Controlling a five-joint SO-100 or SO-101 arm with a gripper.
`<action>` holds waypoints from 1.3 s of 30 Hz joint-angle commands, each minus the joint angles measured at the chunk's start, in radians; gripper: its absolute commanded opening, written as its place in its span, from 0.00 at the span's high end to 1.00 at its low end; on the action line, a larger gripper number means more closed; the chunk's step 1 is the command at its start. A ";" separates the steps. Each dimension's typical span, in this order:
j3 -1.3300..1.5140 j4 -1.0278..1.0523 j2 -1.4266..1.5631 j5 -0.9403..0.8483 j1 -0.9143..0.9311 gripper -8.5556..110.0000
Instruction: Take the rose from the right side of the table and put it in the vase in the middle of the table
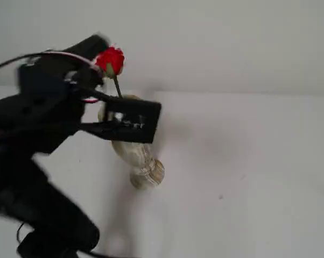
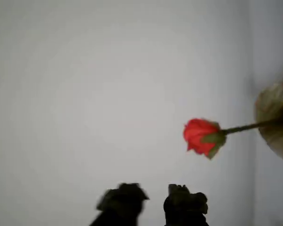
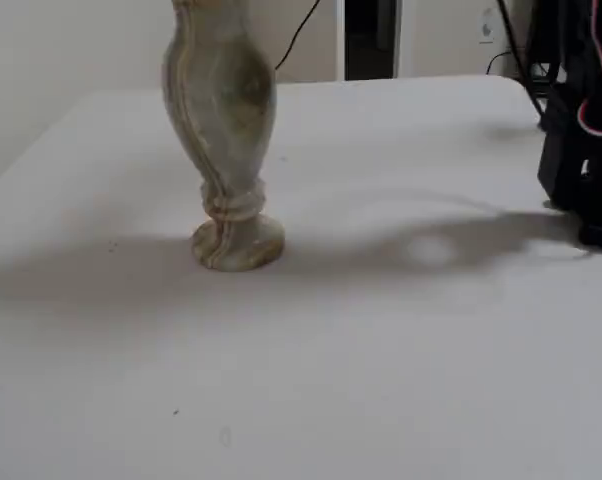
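Red rose already sits stem-down in the vase, bloom above its rim, so placing looks done, gripper just beside the vase with jaws spread and empty, only backing the arm off left

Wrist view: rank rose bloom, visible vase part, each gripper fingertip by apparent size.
1. Vase, cut off by the frame edge.
2. Rose bloom.
3. The two gripper fingertips look alike; blurred and nearest the camera, so unranked.
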 commanded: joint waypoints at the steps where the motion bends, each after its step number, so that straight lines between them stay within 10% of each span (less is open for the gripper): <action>1: -0.015 0.037 0.164 -0.219 -0.031 0.93; 9: 0.408 0.035 0.572 -0.499 -0.138 0.93; 26: 2.189 -0.377 1.838 -0.499 -0.095 0.93; 39: 2.577 -0.351 1.847 -0.433 -0.011 0.93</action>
